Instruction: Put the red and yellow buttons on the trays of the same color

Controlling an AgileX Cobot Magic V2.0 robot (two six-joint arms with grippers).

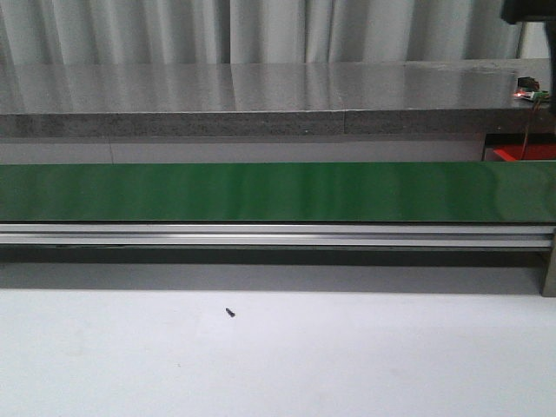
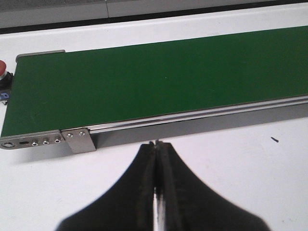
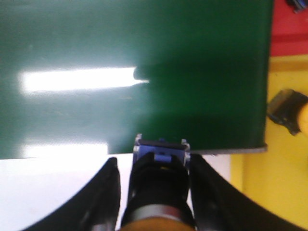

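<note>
Left gripper (image 2: 156, 144) pressed together above bare white table (image 1: 347, 365), near conveyor belt (image 2: 159, 82) edge. Right gripper (image 3: 160, 159) pinching a button (image 3: 161, 180) at belt's end, beside yellow tray (image 3: 269, 192).

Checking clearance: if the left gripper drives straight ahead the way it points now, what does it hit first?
Likely the conveyor's aluminium side rail, just ahead of the shut left gripper, with the green belt beyond. Depth is unclear; if the gripper rides higher, it would pass over the belt.
</note>
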